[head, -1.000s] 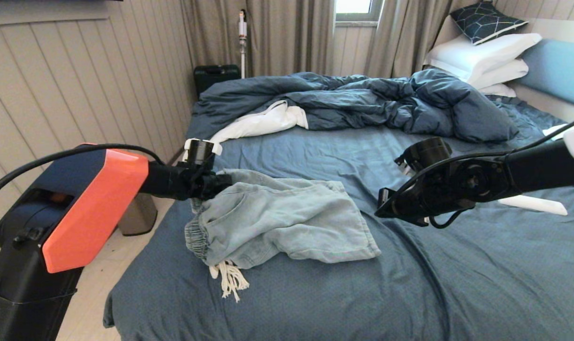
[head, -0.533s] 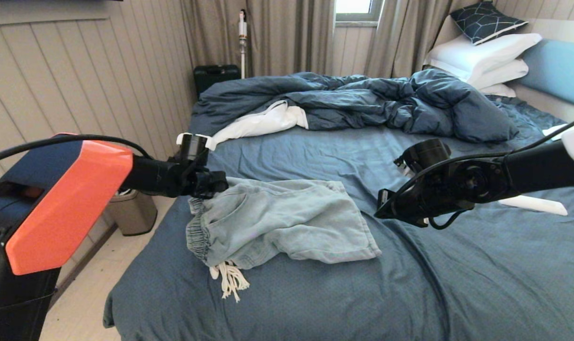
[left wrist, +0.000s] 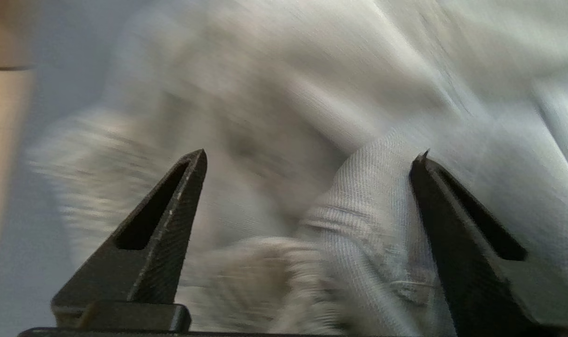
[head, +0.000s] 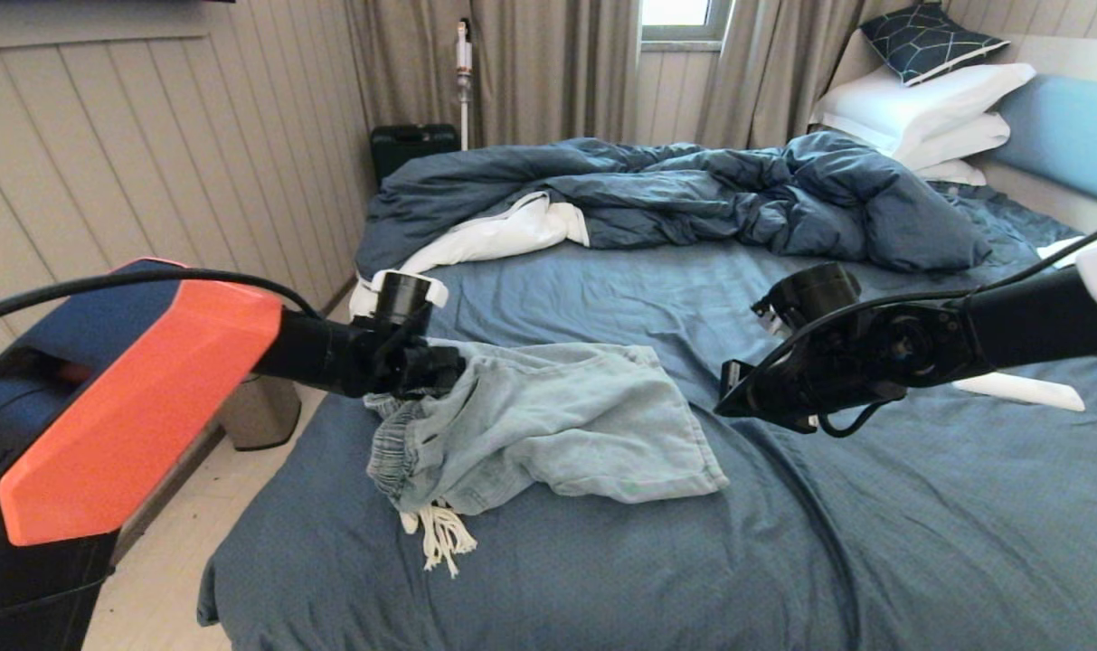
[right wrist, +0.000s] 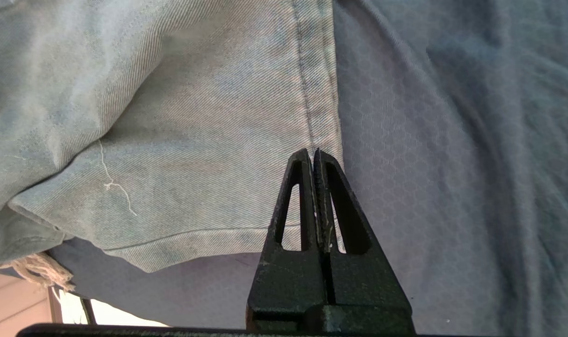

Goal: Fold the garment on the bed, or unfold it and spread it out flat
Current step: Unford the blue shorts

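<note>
The garment, pale light-blue denim shorts (head: 557,425), lies rumpled on the slate-blue bed (head: 783,561), its white tasselled drawstring (head: 439,533) trailing toward the front. My left gripper (head: 441,371) is at the far waistband corner. Its fingers stand wide open in the left wrist view, where the left gripper (left wrist: 309,154) has a fold of the shorts (left wrist: 368,196) bunched between them. My right gripper (head: 727,407) hovers just right of the leg hem. In the right wrist view the right gripper (right wrist: 313,152) is shut and empty over the hem of the shorts (right wrist: 195,117).
A rumpled dark blue duvet (head: 693,190) and a white cloth (head: 503,231) lie across the far half of the bed. White pillows (head: 928,108) rest against the light blue headboard (head: 1063,136). A bin (head: 259,416) stands on the floor at the bed's left.
My left gripper has moved right and slightly nearer, and the waistband corner has bunched up and shifted right with it. The right arm has stayed still.
</note>
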`<state>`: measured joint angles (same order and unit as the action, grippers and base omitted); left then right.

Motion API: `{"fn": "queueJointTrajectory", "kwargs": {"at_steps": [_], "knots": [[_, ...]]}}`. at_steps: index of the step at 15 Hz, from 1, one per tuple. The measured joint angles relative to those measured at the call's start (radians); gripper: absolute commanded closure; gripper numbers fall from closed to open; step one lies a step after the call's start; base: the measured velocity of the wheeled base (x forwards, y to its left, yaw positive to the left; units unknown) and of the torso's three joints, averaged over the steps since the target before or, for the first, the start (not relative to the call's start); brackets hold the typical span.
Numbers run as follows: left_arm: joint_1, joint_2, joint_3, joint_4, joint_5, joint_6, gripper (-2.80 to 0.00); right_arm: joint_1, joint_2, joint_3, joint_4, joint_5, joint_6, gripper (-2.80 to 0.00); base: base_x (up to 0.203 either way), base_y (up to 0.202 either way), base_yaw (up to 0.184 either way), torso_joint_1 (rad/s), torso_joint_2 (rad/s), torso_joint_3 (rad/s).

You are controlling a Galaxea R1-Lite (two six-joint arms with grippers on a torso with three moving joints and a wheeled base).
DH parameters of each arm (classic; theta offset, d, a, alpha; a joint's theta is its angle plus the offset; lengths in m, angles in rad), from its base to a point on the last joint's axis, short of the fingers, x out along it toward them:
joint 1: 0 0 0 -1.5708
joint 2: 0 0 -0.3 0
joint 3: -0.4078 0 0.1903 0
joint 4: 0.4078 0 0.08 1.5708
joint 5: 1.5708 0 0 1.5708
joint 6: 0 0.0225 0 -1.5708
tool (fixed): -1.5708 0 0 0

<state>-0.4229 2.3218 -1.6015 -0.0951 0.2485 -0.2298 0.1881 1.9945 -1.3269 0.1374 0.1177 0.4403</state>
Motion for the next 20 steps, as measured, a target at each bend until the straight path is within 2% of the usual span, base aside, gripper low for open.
{"fn": "queueJointTrajectory", "kwargs": {"at_steps": [2, 4, 7, 11, 14, 17, 20], "knots": [[-0.045, 0.031, 0.013, -0.012, 0.003, -0.002, -2.8, 0.0, -0.012, 0.006, 0.003, 0.0, -0.002, 0.0, 0.0, 0.0, 0.0, 0.0, 0.0, 0.0], [-0.066, 0.028, 0.076, -0.042, 0.001, -0.002, -2.8, -0.002, -0.022, 0.017, 0.002, 0.0, -0.006, 0.0, 0.0, 0.0, 0.0, 0.0, 0.0, 0.0], [-0.084, -0.039, 0.264, -0.122, -0.007, 0.02, -2.8, 0.005, -0.025, 0.02, 0.001, 0.0, -0.002, 0.0, 0.0, 0.0, 0.0, 0.0, 0.0, 0.0], [-0.099, -0.213, 0.538, -0.231, -0.016, 0.077, -2.8, 0.042, -0.008, 0.003, 0.001, 0.0, 0.006, 0.0, 0.0, 0.0, 0.0, 0.0, 0.0, 0.0], [-0.161, -0.351, 0.668, -0.245, -0.025, 0.082, -2.8, 0.054, 0.015, -0.016, 0.003, -0.002, 0.007, 0.0, 0.0, 0.0, 0.0, 0.0, 0.0, 0.0], [-0.219, -0.445, 0.748, -0.256, -0.027, 0.047, -2.8, 0.055, 0.055, -0.089, 0.021, -0.004, 0.028, 0.0, 0.0, 0.0, 0.0, 0.0, 0.0, 0.0], [-0.223, -0.548, 0.764, -0.245, -0.02, -0.023, -2.8, 0.058, 0.119, -0.231, 0.101, -0.032, 0.052, 0.0, 0.0, 0.0, 0.0, 0.0, 0.0, 0.0]]}}
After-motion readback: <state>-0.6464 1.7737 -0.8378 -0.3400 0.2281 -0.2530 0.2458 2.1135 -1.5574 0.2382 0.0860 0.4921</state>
